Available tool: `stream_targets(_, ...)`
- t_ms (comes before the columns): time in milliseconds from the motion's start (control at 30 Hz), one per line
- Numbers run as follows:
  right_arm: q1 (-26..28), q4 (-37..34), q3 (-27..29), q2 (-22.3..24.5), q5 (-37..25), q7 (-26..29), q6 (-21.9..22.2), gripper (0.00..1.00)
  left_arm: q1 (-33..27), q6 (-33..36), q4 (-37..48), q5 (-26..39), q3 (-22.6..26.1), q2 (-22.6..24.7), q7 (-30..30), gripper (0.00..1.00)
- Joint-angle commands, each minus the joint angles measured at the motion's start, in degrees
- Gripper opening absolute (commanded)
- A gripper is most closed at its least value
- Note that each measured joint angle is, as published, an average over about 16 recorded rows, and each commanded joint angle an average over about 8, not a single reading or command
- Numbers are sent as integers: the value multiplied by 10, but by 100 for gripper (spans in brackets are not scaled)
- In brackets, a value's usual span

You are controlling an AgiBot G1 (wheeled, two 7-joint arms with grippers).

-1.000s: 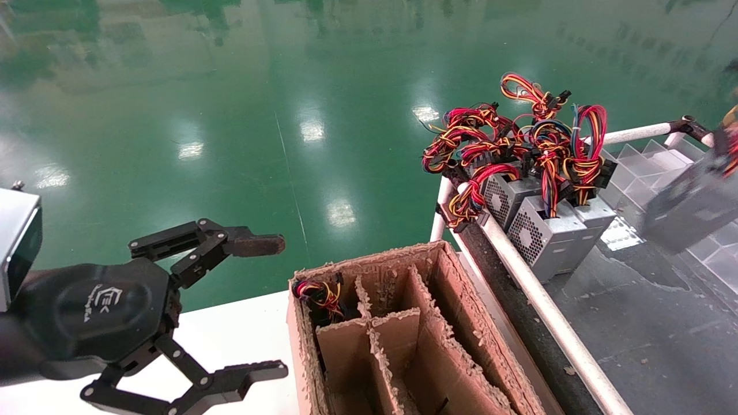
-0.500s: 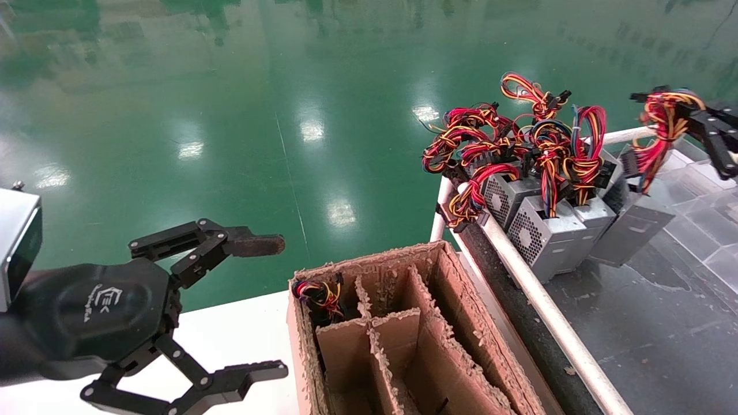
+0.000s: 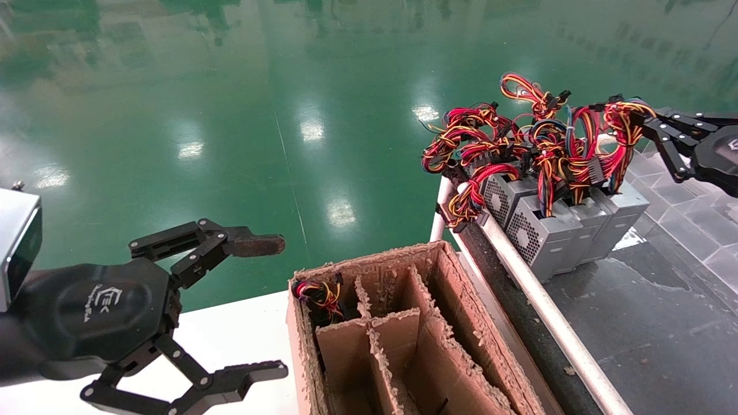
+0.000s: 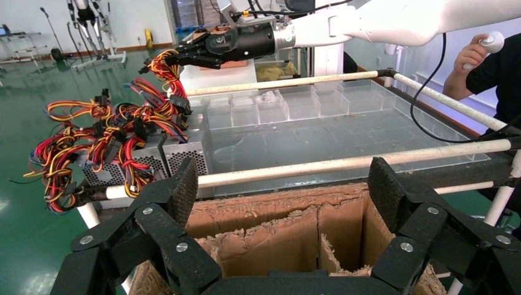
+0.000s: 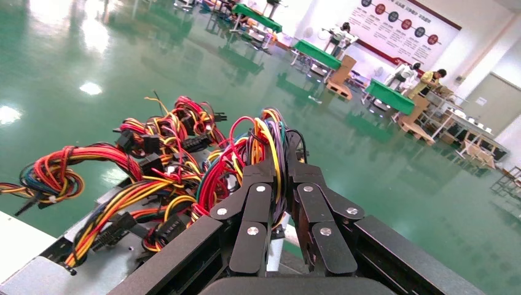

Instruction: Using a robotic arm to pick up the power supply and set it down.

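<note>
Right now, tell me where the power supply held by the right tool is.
Head view, far right: the power supply stands last in the row of units beside the white rail, right tool gripping its wire bundle.

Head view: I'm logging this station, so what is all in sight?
power supplies: at least four, silver-grey, red-yellow-black wires, in a row on the dark bench
wire bundle: one, red-yellow-black, in the box's far-left compartment
cardboard box: one, brown, divided, beside the bench
rail: one, white, along the bench edge
clear trays: several, far side of bench
left gripper: black, open, over the white table
right gripper: black, shut on the wires of the rightmost power supply
</note>
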Motion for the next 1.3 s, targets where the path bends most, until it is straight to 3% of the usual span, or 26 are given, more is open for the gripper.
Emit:
stream_targets(33,4,-6,-2,-3,-3,-4,-5,100,0,0,0,0,0,0,0,100)
stream_targets(767,46,-39,-21,13,-30,3,-32,100,0,0,0,0,1,0,0,100)
stream_targets(1300,26,3,24,21,37,-30,-34,100,0,0,0,-1,1,0,1,100)
